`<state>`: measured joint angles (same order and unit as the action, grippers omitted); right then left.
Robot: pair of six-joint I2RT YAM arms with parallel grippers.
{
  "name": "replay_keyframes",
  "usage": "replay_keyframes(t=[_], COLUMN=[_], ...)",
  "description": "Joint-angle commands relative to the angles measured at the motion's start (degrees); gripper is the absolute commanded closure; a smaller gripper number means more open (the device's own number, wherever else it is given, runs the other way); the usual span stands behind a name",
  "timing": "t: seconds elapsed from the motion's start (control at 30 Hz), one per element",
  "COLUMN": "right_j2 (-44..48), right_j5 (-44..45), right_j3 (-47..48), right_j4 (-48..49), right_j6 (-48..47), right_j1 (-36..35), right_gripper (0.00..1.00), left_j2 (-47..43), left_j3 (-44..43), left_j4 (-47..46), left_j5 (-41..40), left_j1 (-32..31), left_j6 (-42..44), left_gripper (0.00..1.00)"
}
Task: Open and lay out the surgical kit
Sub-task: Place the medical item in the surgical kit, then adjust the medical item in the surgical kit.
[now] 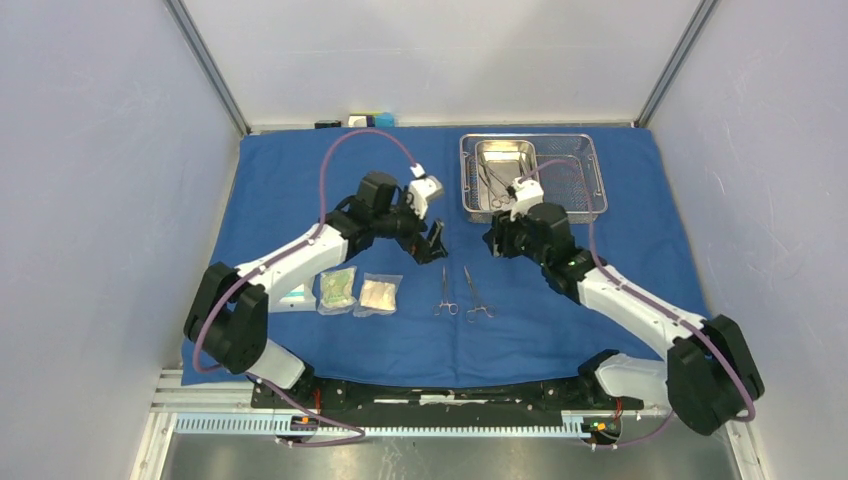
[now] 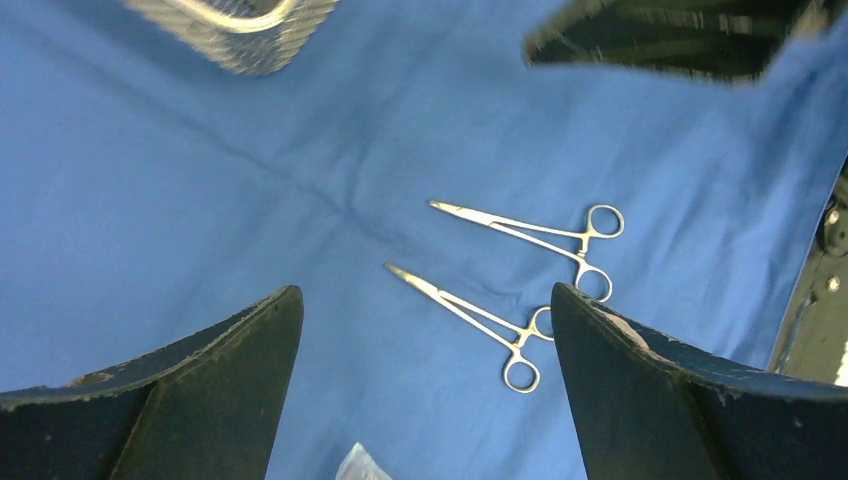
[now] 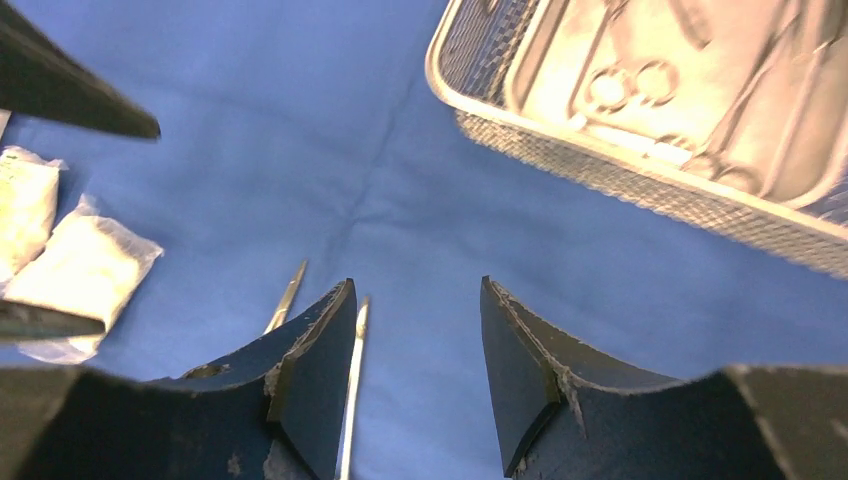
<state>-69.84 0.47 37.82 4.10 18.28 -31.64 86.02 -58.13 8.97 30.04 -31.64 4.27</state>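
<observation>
The blue cloth (image 1: 300, 190) lies spread flat over the table. The steel mesh tray (image 1: 585, 185) stands at the back right, and its inner pan (image 1: 512, 155) holds several slim instruments (image 1: 494, 188). Two scissor-like instruments (image 1: 445, 292) (image 1: 476, 295) lie side by side on the cloth in front; both show in the left wrist view (image 2: 530, 232) (image 2: 470, 312). Two clear packets lie to their left (image 1: 380, 294) (image 1: 337, 290) (image 1: 297, 296). My left gripper (image 1: 437, 243) (image 2: 425, 290) is open and empty above the cloth. My right gripper (image 1: 493, 243) (image 3: 417, 283) is open and empty, just in front of the tray (image 3: 640, 180).
The two grippers hang close together over the cloth's middle, by the tray's near left corner (image 2: 240, 25). Small items (image 1: 365, 121) sit at the back wall beyond the cloth. The arm bases and a metal rail (image 1: 430, 395) run along the near edge.
</observation>
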Motion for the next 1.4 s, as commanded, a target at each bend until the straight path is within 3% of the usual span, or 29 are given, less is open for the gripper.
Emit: replay_keyframes(t=[0.0, 0.37, 0.7, 0.9, 1.37], right_j2=[4.81, 12.44, 14.83, 14.58, 12.32], right_j5=[-7.69, -7.14, -11.83, -15.99, -21.11], right_j3=[1.36, -3.66, -6.33, -7.14, -7.98], right_j4=[0.63, -1.86, -1.14, -0.43, 0.29], right_j6=[-14.38, -24.1, -23.88, -22.55, -20.67], right_j1=[4.93, 13.72, 22.84, 26.51, 30.93], right_gripper=[0.44, 0.46, 0.46, 0.46, 0.46], left_j2=[2.28, 14.52, 14.69, 16.7, 18.4], left_j3=[-3.11, -6.62, -5.42, -6.41, -6.8], left_j4=[0.42, 0.56, 1.57, 2.55, 3.77], left_j5=[-5.14, -17.31, -20.18, -24.97, -25.89], left_j1=[-5.02, -16.33, -25.56, -27.4, -28.39], left_j6=[12.69, 17.14, 14.56, 16.71, 18.08], left_gripper=[0.02, 0.05, 0.03, 0.03, 0.03])
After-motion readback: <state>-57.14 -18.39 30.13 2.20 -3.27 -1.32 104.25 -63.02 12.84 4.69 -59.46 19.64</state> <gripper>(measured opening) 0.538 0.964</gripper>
